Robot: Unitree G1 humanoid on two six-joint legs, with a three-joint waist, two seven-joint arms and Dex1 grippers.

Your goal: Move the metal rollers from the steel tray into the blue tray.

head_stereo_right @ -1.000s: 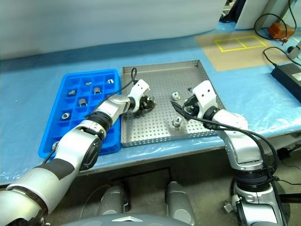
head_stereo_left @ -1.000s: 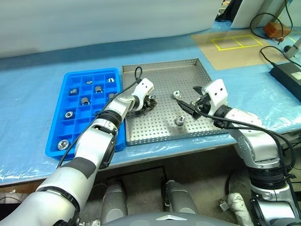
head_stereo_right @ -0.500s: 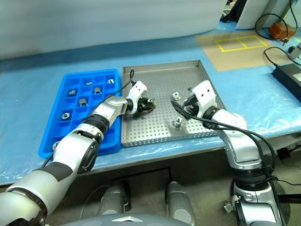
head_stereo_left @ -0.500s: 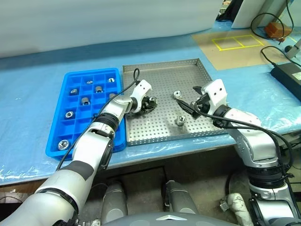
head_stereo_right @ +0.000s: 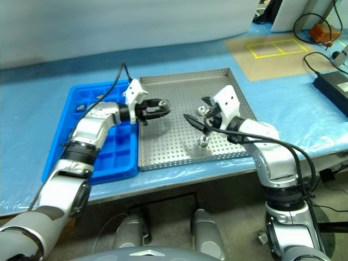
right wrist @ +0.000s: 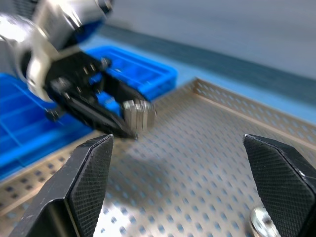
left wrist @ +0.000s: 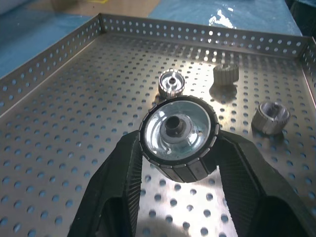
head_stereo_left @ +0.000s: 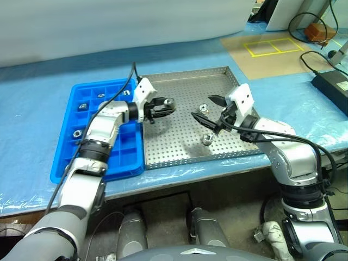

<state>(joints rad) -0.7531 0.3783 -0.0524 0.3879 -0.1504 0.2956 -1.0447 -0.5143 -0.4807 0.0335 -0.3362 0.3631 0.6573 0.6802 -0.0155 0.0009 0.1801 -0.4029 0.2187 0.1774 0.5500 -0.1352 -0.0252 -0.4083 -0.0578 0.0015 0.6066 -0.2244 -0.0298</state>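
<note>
Left fingers (left wrist: 178,163) clamped on roller (left wrist: 178,137) above steel tray (head_stereo_left: 179,81) at 9 o'clock rim beside blue tray (head_stereo_left: 76,157); right fingers (head_stereo_left: 205,108) spread wide, empty.

Bright even light, blurred right wrist view

No words, labels, brand names or numbers can be read anywhere, neither on the blue tray (head_stereo_left: 81,136), the steel tray (head_stereo_left: 185,81), the rollers, nor on the desk (head_stereo_left: 32,98).
</note>
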